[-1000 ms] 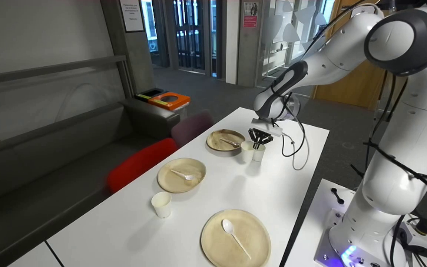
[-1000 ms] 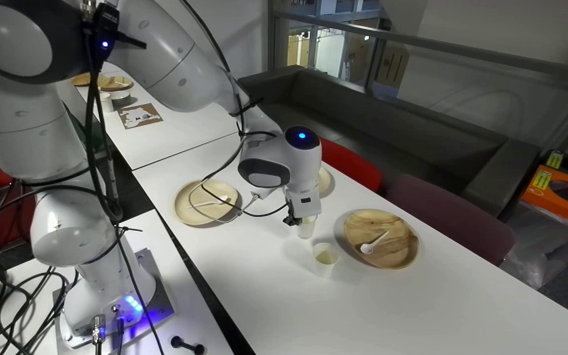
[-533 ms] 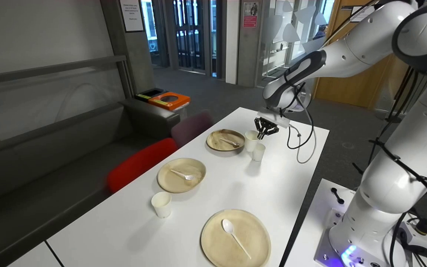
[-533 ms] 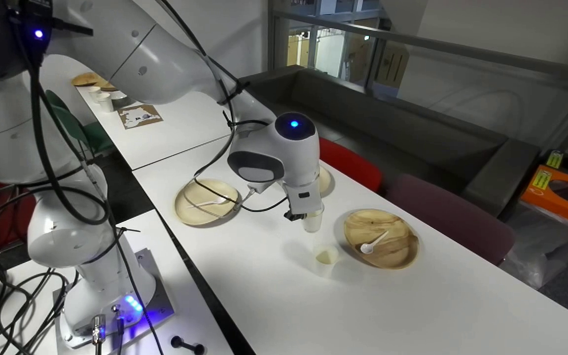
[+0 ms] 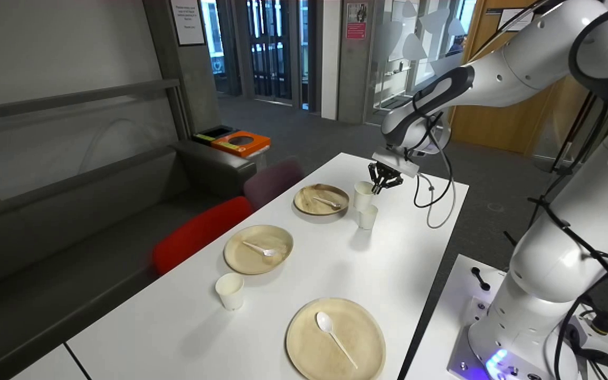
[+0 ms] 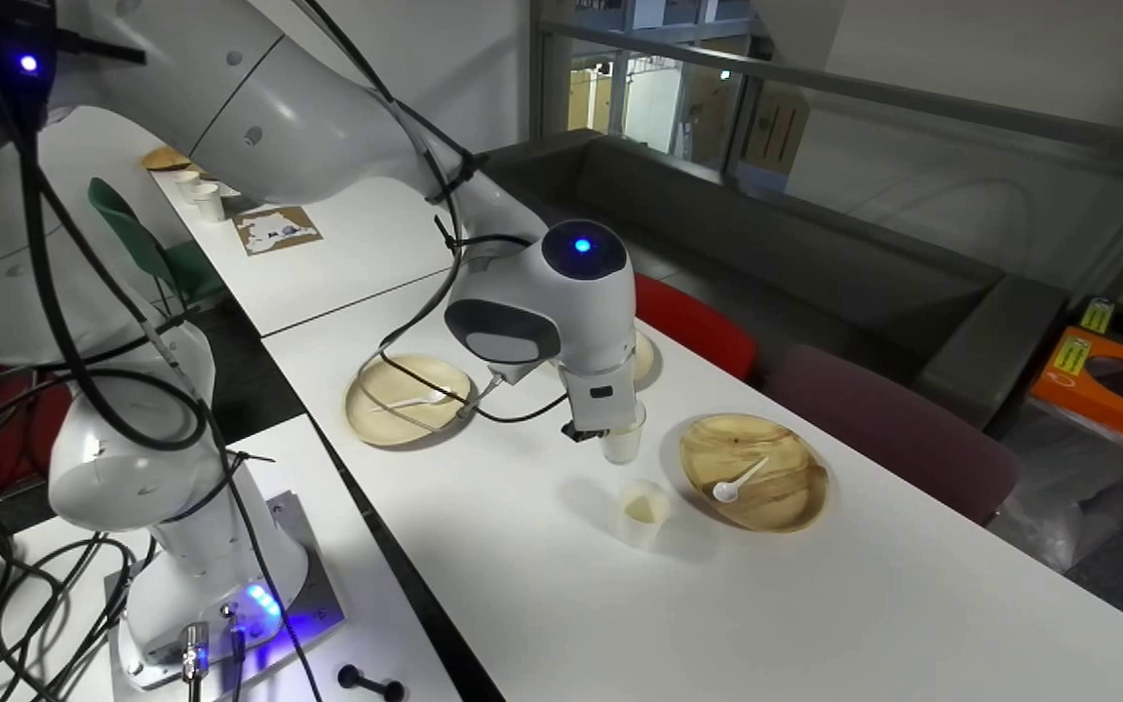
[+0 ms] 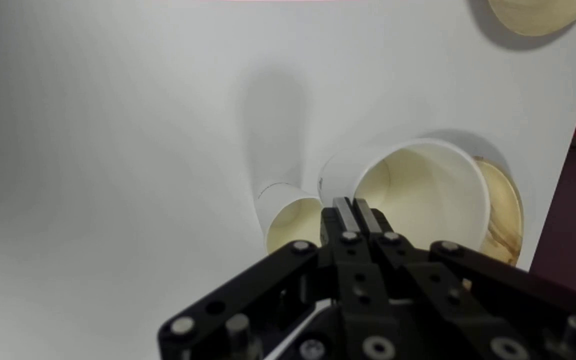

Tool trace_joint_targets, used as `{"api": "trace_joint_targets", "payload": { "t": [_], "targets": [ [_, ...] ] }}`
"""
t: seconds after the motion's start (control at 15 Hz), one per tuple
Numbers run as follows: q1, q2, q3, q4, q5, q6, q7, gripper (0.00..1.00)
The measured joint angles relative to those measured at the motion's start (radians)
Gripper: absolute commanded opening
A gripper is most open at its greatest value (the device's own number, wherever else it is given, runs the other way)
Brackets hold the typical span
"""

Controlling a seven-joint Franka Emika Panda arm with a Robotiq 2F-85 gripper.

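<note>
One smooth, off-white tapered cup (image 7: 433,192) hangs from the gripper (image 7: 350,201), whose fingers (image 7: 368,216), dark and jointed with flat grey pads, are closed on its thin wall at the rim. It is over a plain white table (image 5: 304,279), just beside a second cup (image 5: 368,218) of the same flared shape, which stands upright. A third cup (image 5: 230,293) stands well apart, and an adjoining table (image 6: 347,258) carries two more cups (image 6: 209,203). Three round, shallow plates with a wood-like look lie on the plain white table: a streaked plate (image 6: 786,502) with darker grain, a middle plate (image 5: 251,264) and a paler plate (image 5: 304,338). Each bears one slender white spoon (image 5: 324,321), three spoons in all. The tapered cup's mouth points up, facing the camera in the wrist view; its long axis runs close to vertical, narrow base down. That base seems clear of the table, though it shows too small in both exterior views to be sure.
</note>
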Motion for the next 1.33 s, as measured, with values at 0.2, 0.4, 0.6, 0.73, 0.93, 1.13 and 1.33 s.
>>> {"api": "trace_joint_targets", "payload": {
  "t": [0.2,0.4,0.6,0.73,0.93,1.13,1.33],
  "targets": [
    [-0.016,0.013,-0.001,0.0,0.0,0.0,0.011,0.01],
    [-0.028,0.032,-0.01,0.005,0.0,0.0,0.025,0.01],
    [-0.036,0.058,-0.023,0.02,0.001,0.0,0.04,0.01],
    [-0.041,0.078,-0.028,0.036,0.0,0.0,0.062,0.01],
    [-0.044,0.112,-0.03,0.068,0.0,0.0,0.096,0.01],
    [-0.043,0.142,-0.03,0.096,0.0,0.0,0.121,0.01],
    [-0.042,0.171,-0.03,0.121,-0.001,0.0,0.138,0.01]
  ]
}}
